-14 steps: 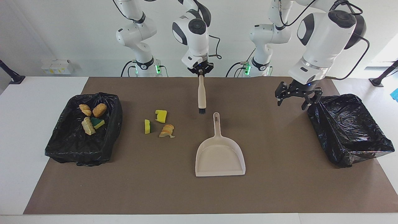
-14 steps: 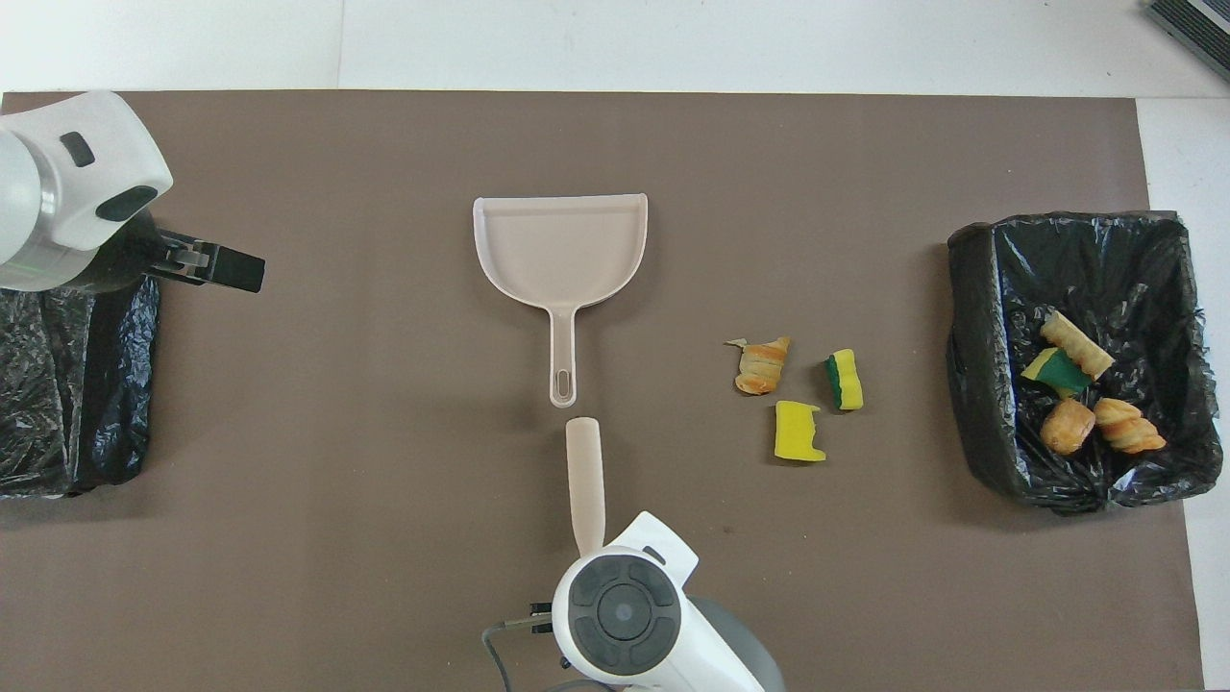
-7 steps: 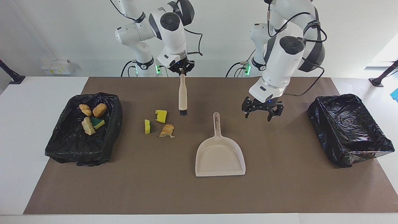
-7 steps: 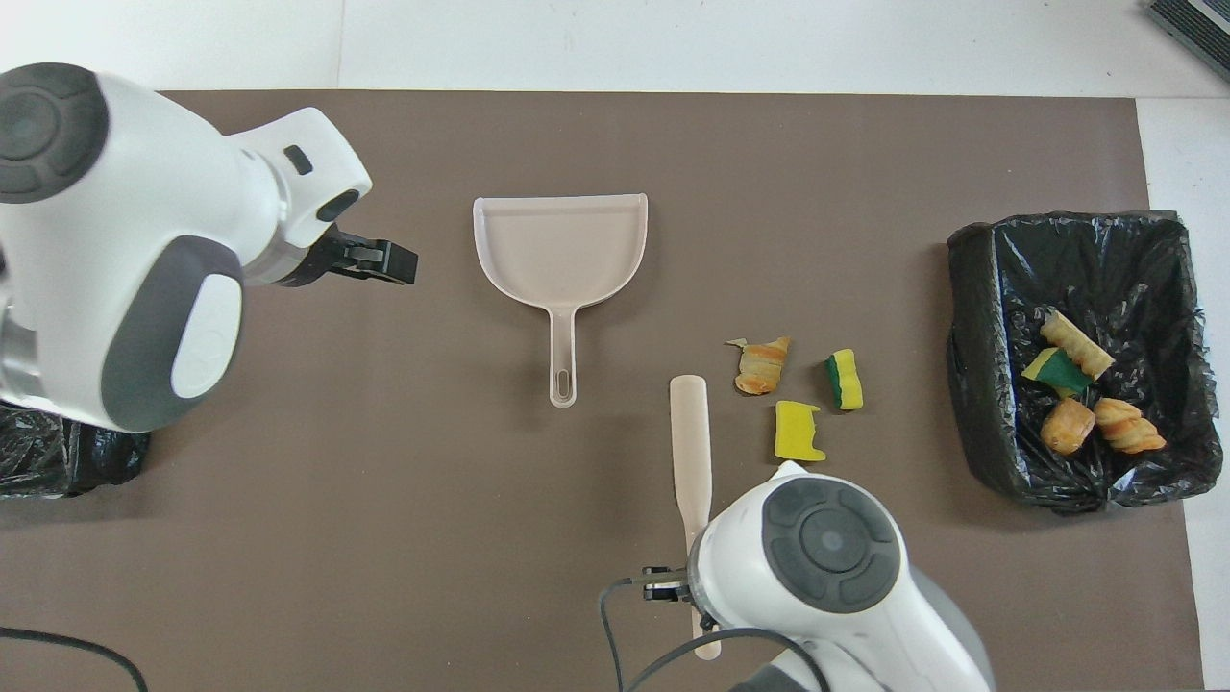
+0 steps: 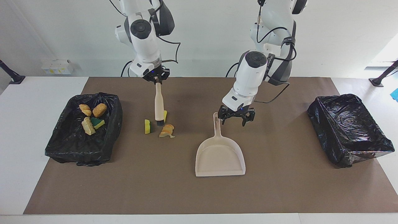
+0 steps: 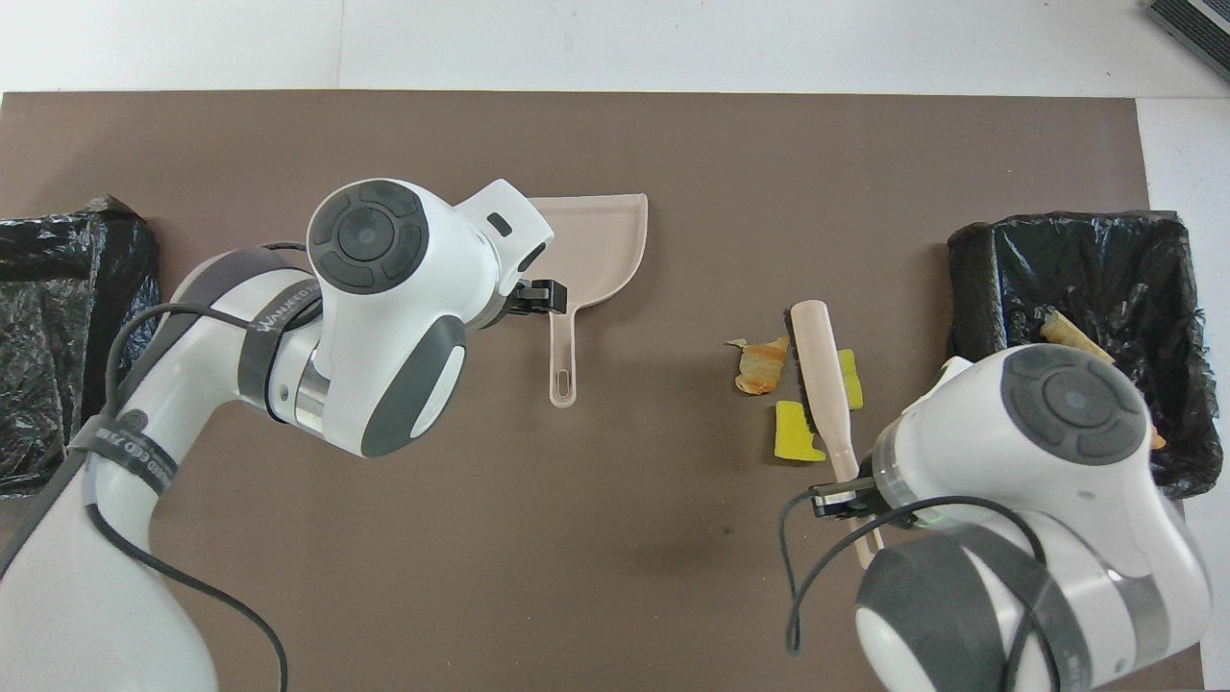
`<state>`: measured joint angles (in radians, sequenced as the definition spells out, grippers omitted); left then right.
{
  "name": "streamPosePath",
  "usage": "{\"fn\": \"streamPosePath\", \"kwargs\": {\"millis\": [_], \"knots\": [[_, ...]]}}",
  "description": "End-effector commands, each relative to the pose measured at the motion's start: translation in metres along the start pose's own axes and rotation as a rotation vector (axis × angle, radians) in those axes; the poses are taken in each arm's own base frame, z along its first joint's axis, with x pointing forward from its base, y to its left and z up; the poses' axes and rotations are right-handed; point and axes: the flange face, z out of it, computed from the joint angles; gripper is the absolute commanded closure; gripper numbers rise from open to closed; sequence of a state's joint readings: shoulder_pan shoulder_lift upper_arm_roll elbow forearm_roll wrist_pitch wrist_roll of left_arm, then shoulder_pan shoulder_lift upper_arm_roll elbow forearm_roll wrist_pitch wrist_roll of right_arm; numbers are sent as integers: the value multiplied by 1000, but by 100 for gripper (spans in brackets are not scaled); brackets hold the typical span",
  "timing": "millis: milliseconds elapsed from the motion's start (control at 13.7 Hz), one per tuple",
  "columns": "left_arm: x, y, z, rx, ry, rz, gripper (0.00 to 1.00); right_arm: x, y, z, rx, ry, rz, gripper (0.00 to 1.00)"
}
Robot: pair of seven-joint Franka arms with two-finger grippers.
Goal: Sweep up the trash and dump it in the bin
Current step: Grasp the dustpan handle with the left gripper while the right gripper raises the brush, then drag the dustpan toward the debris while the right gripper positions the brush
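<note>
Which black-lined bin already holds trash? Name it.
The black-lined bin at the right arm's end of the table: bread pieces and a sponge chunk lie inside it. The bin at the left arm's end is empty.

My dustpan (image 5: pixel 220 154) looks like smooth beige plastic with a soft sheen, and the brush (image 5: pixel 159 105) I carry has a matching smooth beige handle with dark bristles. The brown mat (image 5: pixel 279 186) under the dustpan is matt and even. Both bins beside it wear glossy, crinkled black plastic liners (image 5: pixel 349 127). The sponge chunks (image 5: pixel 147 126) near the brush look porous and matt; the pastry piece (image 5: pixel 167 130) looks flaky.
</note>
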<state>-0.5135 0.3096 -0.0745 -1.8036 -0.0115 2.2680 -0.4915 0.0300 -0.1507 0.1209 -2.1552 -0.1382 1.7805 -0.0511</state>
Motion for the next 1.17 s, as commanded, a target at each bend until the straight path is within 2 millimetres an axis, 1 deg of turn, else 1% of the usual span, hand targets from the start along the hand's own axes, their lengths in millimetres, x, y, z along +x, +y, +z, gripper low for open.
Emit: {"fn": "streamPosePath", "kwargs": {"millis": [0, 73, 219, 292, 438, 511, 584, 657, 803, 876, 1022, 1096], "knots": [[-14, 17, 18, 18, 2, -32, 0, 11, 1, 16, -92, -3, -68, 100], [-16, 23, 28, 20, 7, -34, 0, 11, 1, 19, -91, -8, -74, 100], [-17, 26, 32, 25, 13, -38, 1, 11, 0, 18, -92, -6, -79, 100], [-18, 25, 32, 27, 10, -39, 15, 12, 1, 18, -93, -3, -79, 100], [-17, 24, 32, 31, 7, -40, 46, 14, 0, 22, -91, -5, -85, 100], [-17, 23, 32, 33, 5, -40, 70, 17, 0, 29, -88, -13, -90, 100], [-17, 22, 33, 34, 4, -40, 100, 17, 0, 29, -91, -14, -93, 100], [-17, 21, 33, 37, 0, -41, 100, 18, 0, 29, -99, -17, -95, 100], [-10, 13, 30, 39, 5, -44, 100, 26, 0, 48, -108, -51, -84, 100], [-6, 8, 25, 45, 16, 0, 100, 29, 1, 53, -106, -47, -72, 100], [11, -20, 12, 65, 35, 158, 100, 29, 1, 54, -108, -55, -46, 100], [15, -29, 1, 71, 33, 215, 100, 28, -2, 63, -106, -63, -27, 100]]}}
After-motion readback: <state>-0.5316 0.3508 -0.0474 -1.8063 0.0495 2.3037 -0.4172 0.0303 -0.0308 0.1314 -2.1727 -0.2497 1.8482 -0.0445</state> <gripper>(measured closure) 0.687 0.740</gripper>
